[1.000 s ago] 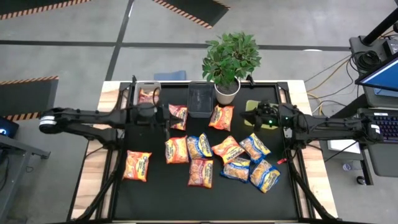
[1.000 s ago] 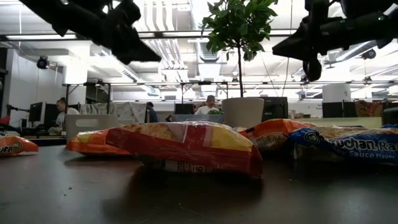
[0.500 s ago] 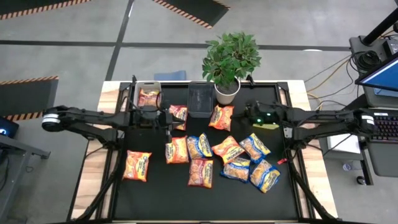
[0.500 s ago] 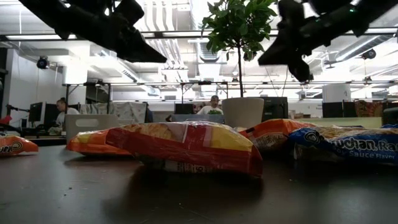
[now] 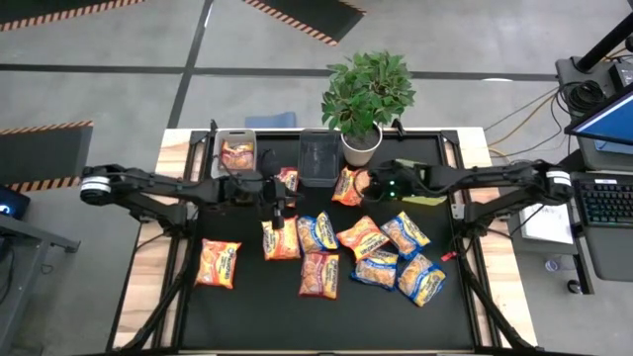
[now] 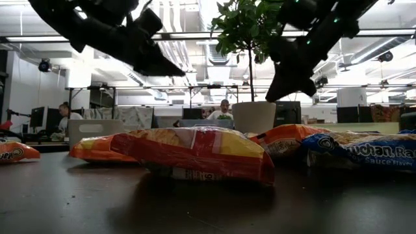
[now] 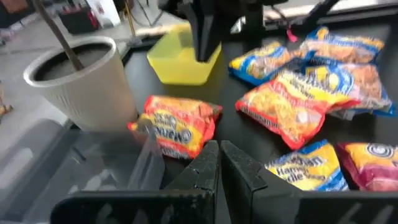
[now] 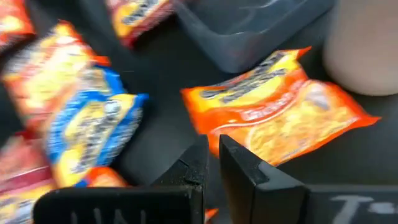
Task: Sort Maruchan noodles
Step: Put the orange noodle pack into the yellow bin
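Several Maruchan noodle packets lie flat on the black mat [image 5: 247,297]: orange ones [image 5: 218,263], red-orange ones [image 5: 318,274] and blue-and-yellow ones [image 5: 420,279]. One more packet [image 5: 235,153] lies in the grey bin at the far left. My left gripper [image 5: 281,205] hangs shut and empty above the mat, between a red packet [image 5: 288,178] and an orange one [image 5: 280,240]. My right gripper [image 5: 365,185] is shut and empty, slanting down over the orange packet [image 8: 280,109] beside the white pot.
A potted plant [image 5: 362,146] stands at the far middle, with a dark bin [image 5: 318,158] to its left. A yellow-green bin [image 7: 183,59] sits under the right arm. People sit in the room beyond the table [image 6: 223,112].
My right gripper has travelled from over the yellow-green bin toward the table's left, to the orange packet by the pot, and has tipped downward. My left gripper has moved toward the table's right and sunk a little. Both stay shut. No packet has moved.
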You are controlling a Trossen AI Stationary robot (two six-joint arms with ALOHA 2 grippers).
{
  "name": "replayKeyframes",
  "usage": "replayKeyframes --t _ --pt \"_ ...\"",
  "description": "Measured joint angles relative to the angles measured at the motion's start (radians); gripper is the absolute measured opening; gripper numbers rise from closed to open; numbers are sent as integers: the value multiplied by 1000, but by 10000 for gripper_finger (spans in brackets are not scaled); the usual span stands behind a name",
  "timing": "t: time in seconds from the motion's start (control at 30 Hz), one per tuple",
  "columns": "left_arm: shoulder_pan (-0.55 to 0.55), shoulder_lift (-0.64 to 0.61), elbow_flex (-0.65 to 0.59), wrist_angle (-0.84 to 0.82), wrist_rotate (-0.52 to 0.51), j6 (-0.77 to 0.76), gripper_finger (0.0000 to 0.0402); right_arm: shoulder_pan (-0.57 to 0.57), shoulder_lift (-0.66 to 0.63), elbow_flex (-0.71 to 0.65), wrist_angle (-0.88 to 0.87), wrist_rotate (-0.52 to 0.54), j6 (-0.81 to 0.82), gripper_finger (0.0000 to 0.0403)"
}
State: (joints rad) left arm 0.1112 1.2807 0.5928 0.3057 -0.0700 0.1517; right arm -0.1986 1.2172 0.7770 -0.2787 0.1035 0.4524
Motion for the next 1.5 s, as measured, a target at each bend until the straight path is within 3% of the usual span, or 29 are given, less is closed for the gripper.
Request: replayKeyframes --t 0.23,0.53,0.83,1.17,1.33,1.5 --pt "0 47 3 -1 0 -3 0 0 120 6 44 159 -53 28" --pt "0 31 4 32 0 36 0 0 281 6 113 195 -60 28" --pt "0 26 4 79 1 76 0 35 347 8 147 128 26 28" --pt "-6 26 4 125 21 57 0 128 321 4 323 -63 75 28" --pt "-10 52 4 145 119 -40 0 136 248 4 284 -81 72 28" --pt "-37 118 4 223 122 -140 0 135 148 4 157 -79 44 28"
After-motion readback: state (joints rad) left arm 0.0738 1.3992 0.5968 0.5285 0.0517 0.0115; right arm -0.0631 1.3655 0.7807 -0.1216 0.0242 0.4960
